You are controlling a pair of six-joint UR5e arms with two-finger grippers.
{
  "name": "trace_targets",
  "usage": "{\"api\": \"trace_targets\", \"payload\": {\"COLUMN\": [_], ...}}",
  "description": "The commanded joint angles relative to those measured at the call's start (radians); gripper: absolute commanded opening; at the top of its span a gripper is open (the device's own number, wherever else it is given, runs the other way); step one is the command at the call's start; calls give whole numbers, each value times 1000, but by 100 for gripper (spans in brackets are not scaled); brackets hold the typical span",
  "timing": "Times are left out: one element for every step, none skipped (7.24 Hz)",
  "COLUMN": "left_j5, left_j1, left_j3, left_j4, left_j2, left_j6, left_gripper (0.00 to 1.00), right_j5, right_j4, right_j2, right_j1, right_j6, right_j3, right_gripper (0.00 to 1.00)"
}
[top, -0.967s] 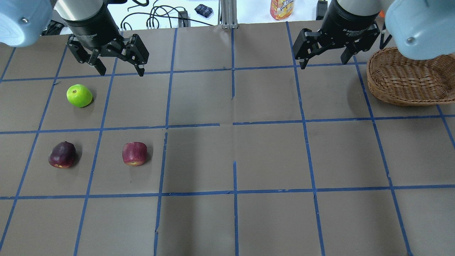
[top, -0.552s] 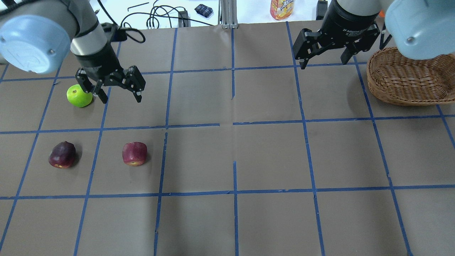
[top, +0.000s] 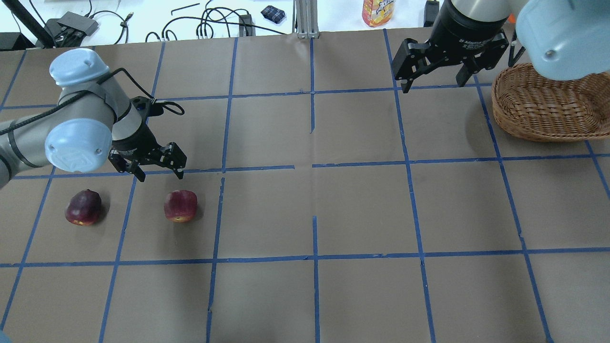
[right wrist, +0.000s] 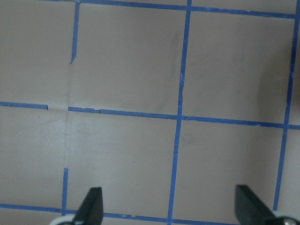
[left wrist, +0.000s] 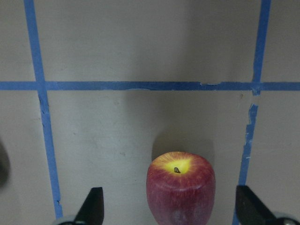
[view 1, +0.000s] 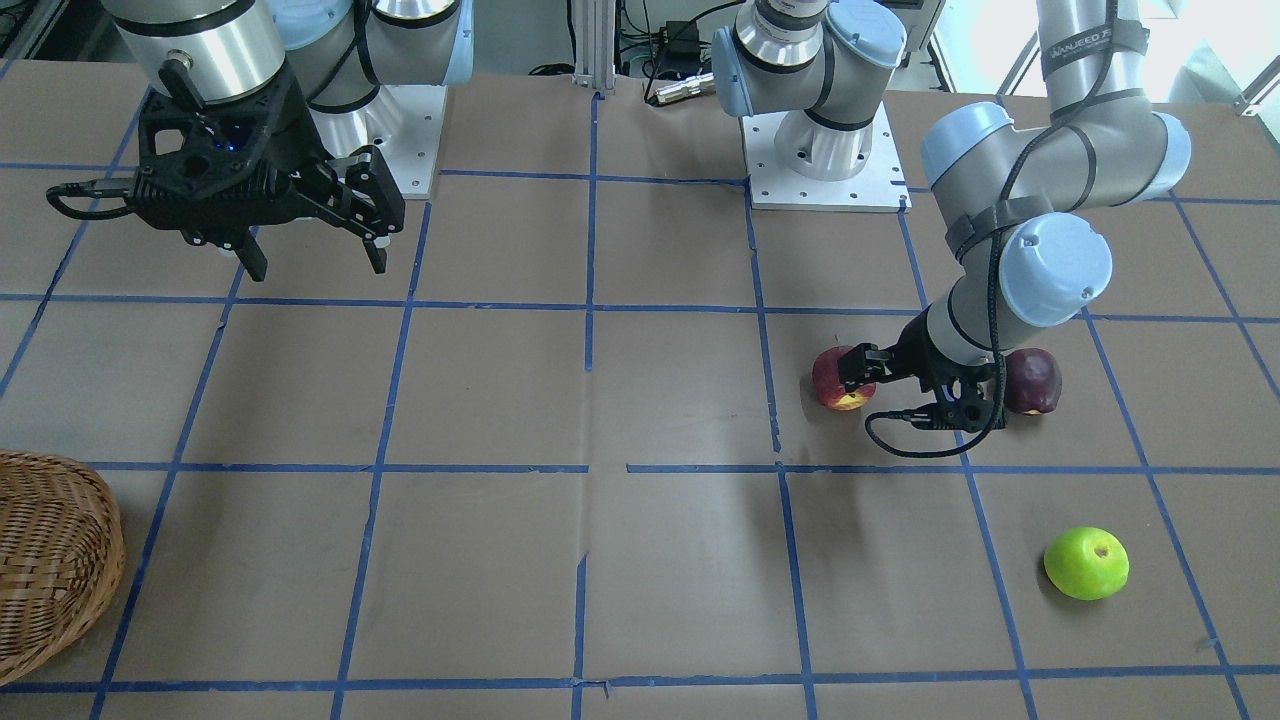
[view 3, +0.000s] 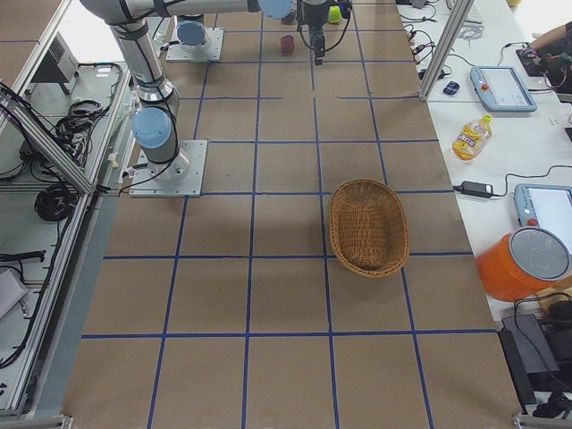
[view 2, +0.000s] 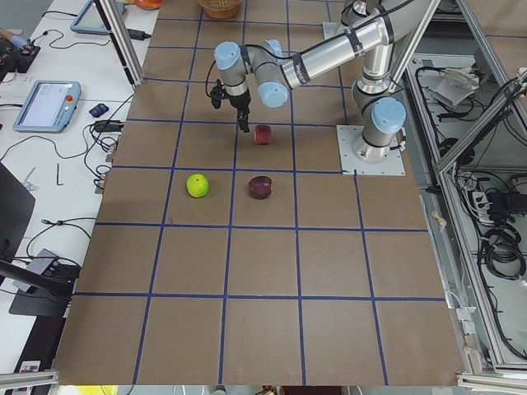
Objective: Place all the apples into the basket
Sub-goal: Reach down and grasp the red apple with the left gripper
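**Overhead exterior.** The left gripper (top: pixel 161 175) is shown with jaws spread and nothing between them, held just behind the red apple (top: pixel 180 206). The maroon apple (top: pixel 83 207) lies one grid square away on the table (top: pixel 362 209). The right gripper (top: pixel 432 85) hangs with jaws parted and empty, beside the basket (top: pixel 533 125). The green apple is hidden in this view.

**Exterior front-facing.** The green apple (view 1: pixel 1086 563) is seen alone on the table, apart from the other two. The left gripper is set low between the red and maroon apples. Whether a finger touches the red one cannot be told here.

**Exterior left.** All three apples are seen resting on the table surface, none lifted.

**Exterior right.** The inside of the basket is exposed and no apple is seen in it.

**Left wrist-mounted.** The red apple, with its yellow stem end up, is framed between the two spread fingers at the lower edge. It is not gripped.

**Right wrist-mounted.** Only taped table surface is seen between the parted fingers.

**Progress.** No apple is judged to have been delivered. The first pick, apparently of the red apple, is at the approach stage. Descent, closure, carriage to the basket and release remain, and all of this is then to be repeated for the maroon and green apples.
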Motion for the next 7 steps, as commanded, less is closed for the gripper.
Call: {"api": "trace_targets", "payload": {"left_j5": [-41, -36, -28, -25, -25, -25, -19], "left_j1": [-6, -6, -1, 4, 5, 2, -2], "left_j3": [-65, -78, -110, -134, -143, -143, -123], "left_j4": [36, 33, 65, 115, 137, 137, 140], "left_j2": [-8, -13, -13, -14, -17, -14, -2], "left_j6": [-7, 5, 25, 60, 65, 61, 61], "left_gripper": [100, 100, 100, 100, 100, 74, 3], "right_j5": [-1, 1, -1, 1, 1, 1, 1], "right_j4": [0, 1, 0, 1, 1, 0, 1], "right_j2": [0, 0, 0, 0, 0, 0, 0], "right_j1": [0, 0, 0, 0, 0, 0, 0], "right_j6": [-1, -1, -1, -1, -1, -1, -1], "right_j3": [0, 0, 0, 0, 0, 0, 0], "right_gripper": [100, 100, 100, 100, 100, 100, 100]}}
